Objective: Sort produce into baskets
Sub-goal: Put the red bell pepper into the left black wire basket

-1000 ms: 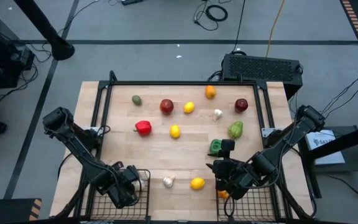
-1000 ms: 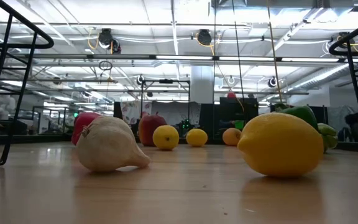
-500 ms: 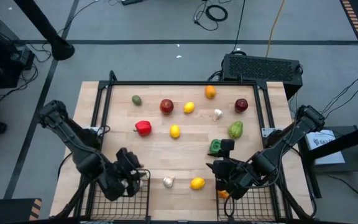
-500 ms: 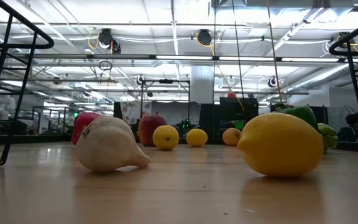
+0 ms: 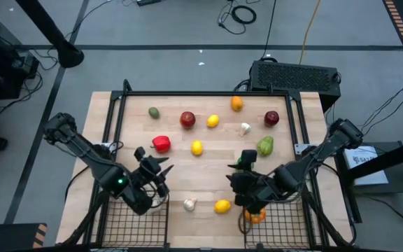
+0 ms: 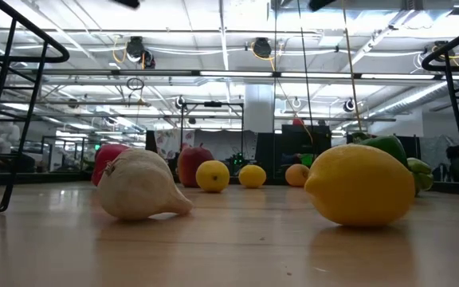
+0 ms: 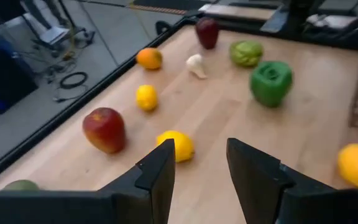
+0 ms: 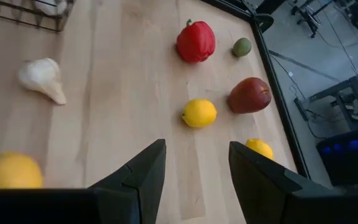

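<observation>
With jaws parted and empty, the left gripper [image 5: 158, 170] and right gripper [image 5: 238, 173] hover over scattered produce [image 5: 197, 148] ahead of them, baskets [image 5: 140, 225] just behind, seemingly choosing next pieces.

Grey floor [image 5: 187, 28] strewn with cables [image 5: 240, 14] (ceiling strip lights [image 6: 213, 32] overhead)

2 dark jointed arms, black angular claws.

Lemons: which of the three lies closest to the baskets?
The lemon at the table's near edge, beside the garlic; the other two lie farther up the table.
</observation>
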Tool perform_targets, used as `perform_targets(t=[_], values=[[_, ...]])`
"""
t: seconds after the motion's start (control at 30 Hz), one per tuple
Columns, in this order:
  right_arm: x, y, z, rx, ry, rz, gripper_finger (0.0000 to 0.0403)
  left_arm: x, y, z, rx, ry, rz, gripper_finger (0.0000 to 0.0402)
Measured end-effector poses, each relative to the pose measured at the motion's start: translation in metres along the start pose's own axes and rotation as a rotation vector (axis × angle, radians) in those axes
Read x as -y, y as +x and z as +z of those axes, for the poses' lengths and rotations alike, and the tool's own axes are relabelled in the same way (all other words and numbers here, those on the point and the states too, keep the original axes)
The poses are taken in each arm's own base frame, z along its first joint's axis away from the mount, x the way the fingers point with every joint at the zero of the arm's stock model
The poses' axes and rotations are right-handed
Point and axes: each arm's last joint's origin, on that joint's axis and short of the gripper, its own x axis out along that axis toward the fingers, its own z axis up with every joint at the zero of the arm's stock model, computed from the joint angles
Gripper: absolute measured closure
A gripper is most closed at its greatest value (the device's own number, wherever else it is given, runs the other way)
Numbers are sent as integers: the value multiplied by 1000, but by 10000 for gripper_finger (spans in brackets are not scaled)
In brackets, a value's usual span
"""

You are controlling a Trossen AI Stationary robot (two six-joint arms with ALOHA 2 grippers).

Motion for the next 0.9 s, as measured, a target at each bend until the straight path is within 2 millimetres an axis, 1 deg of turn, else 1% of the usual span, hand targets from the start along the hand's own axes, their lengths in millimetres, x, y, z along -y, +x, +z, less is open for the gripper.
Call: perform_targets(t=[0.13, 0.27, 0.33, 0.43, 0.57, 0.63, 0.77, 0.9], values=[[-10, 24, 1, -31, -25, -16, 235, -7, 14, -9, -26, 34, 60, 249], [-26, 48, -9, -134, -149, 52, 235, -21, 26, -10, -106, 75, 129, 249], [-32, 55, -13, -169, -191, 54, 235, -28, 30, -10, -172, 56, 143, 249], [-35, 60, -19, -212, -238, 51, 235, -37, 34, -9, -238, 37, 174, 249], [-31, 61, -21, -239, -258, 42, 235, -54, 41, -12, -413, 70, 234, 250], [-26, 58, -21, -251, -277, 41, 235, -63, 43, -13, -516, 76, 264, 250], [-15, 45, -17, -222, -273, 54, 235, -72, 50, -14, -692, 49, 255, 250], [-3, 30, -8, -151, -215, 69, 235, -78, 58, -12, -790, 77, 205, 250]])
